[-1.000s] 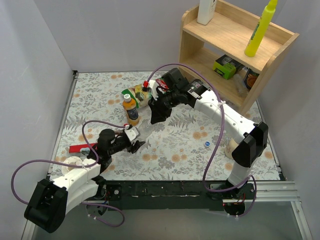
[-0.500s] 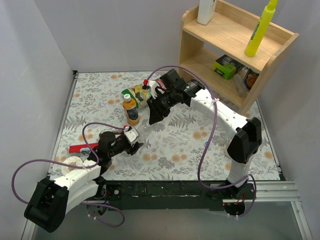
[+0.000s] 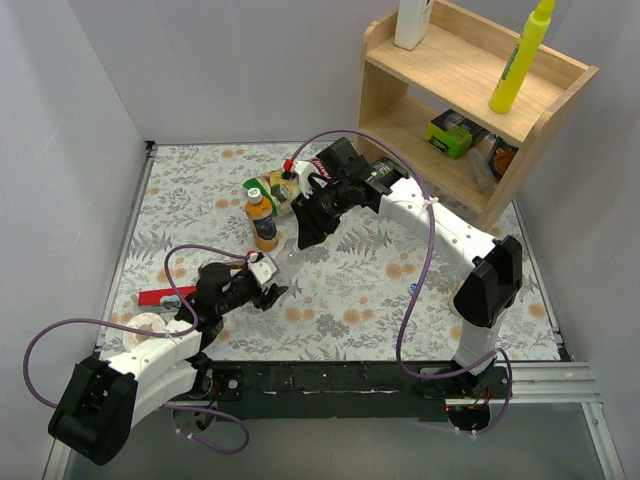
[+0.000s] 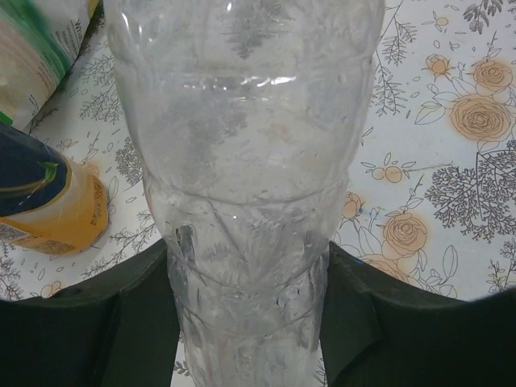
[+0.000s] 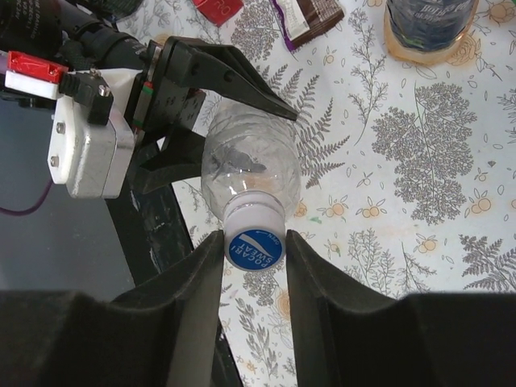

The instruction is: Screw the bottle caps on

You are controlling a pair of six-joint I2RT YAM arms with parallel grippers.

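Arm on the left lying low at 7 o'clock of the table [image 3: 200, 180], bent toward the middle. Left gripper [image 3: 272, 292] clamped on the lower body of clear bottle [image 4: 246, 161], one finger on each side. Right arm stretched from 5 o'clock, right gripper [image 3: 305, 235] pointing down, jaws narrow, pressed on both sides of blue cap [image 5: 255, 247] sitting on the neck. Orange bottle [image 3: 263, 222] just beside at 11 o'clock. Second blue cap [image 3: 414, 288] loose at 3 o'clock. Wooden shelf [image 3: 470, 70] at 1 o'clock, yellow bottle [image 3: 522, 55] on top.
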